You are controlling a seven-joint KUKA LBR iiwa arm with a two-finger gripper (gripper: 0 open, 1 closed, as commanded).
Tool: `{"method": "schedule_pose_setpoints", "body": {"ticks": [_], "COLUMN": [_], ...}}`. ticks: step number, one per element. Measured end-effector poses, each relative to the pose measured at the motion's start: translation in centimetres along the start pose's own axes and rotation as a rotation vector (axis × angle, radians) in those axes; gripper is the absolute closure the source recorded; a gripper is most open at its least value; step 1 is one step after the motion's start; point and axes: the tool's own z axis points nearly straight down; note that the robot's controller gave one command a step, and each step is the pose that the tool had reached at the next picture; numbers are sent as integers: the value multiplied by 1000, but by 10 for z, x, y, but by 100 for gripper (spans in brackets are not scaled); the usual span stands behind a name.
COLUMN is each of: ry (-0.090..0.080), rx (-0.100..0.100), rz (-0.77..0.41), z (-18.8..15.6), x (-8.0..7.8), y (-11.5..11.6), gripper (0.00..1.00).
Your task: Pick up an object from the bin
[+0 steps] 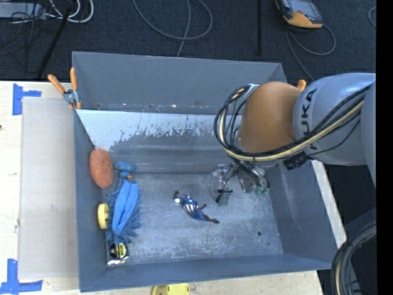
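Note:
My gripper (223, 188) hangs low over the bin floor, right of the middle, under the arm's orange cover. Just to its lower left a small blue and white toy figure (194, 206) with dark thin limbs lies flat on the floor, a short gap away from the gripper. Nothing shows in the gripper's hold.
Along the left wall lie an orange-brown oval sponge (101, 168), a blue floppy brush-like thing (124, 206), a small yellow round piece (103, 215) and a yellow and black tape measure (116, 251). The arm fills the bin's upper right.

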Motion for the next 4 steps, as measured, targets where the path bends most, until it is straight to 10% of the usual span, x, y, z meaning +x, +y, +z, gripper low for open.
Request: {"method": "schedule_pose_setpoints", "body": {"ticks": [1, 4], "ry": [-15, -5], "rx": [2, -1], "rz": [-16, -43], "z": [-34, 34], "x": [-4, 17], "y": [-4, 44], "gripper": [0, 0]}}
